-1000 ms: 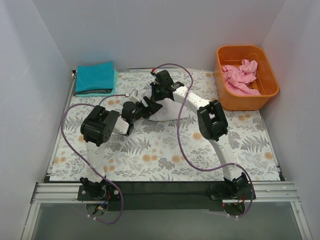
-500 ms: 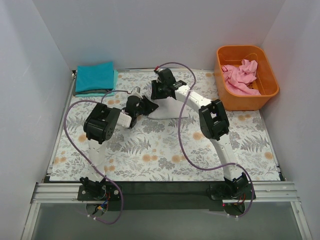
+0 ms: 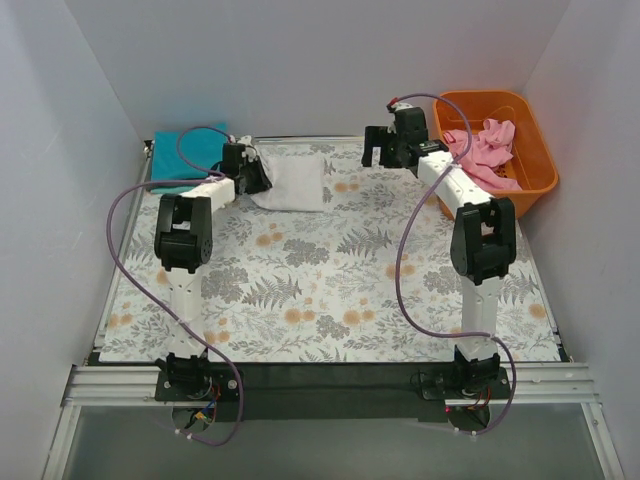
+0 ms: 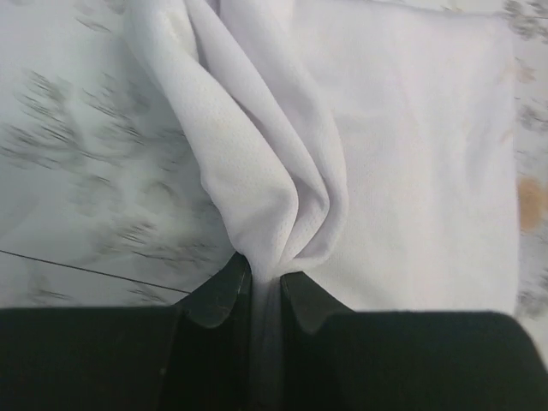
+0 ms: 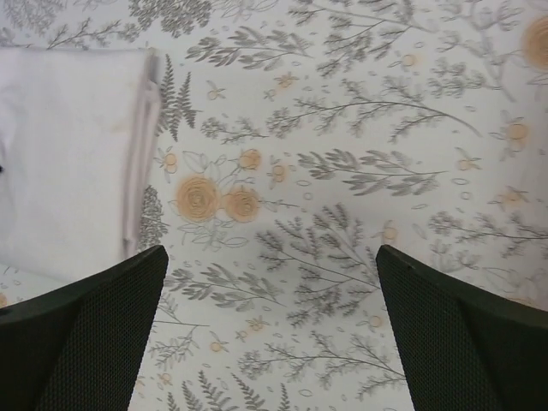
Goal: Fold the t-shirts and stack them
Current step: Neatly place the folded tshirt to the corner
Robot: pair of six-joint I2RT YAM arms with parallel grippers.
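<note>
Pinching the white t-shirt [image 4: 411, 154] — left gripper [image 4: 264, 287] clamped on its fold.

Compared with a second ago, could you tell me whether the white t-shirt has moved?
Yes. The white t-shirt went from mid-table to the far left, next to the teal t-shirt, which stayed put, pinched in the left end effector.

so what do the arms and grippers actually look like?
Left arm and right arm: white links, black joint housings, a purple cable looping along each. Left gripper: smooth black, rounded tips. Right gripper: black, mesh-textured. No markings visible.
</note>
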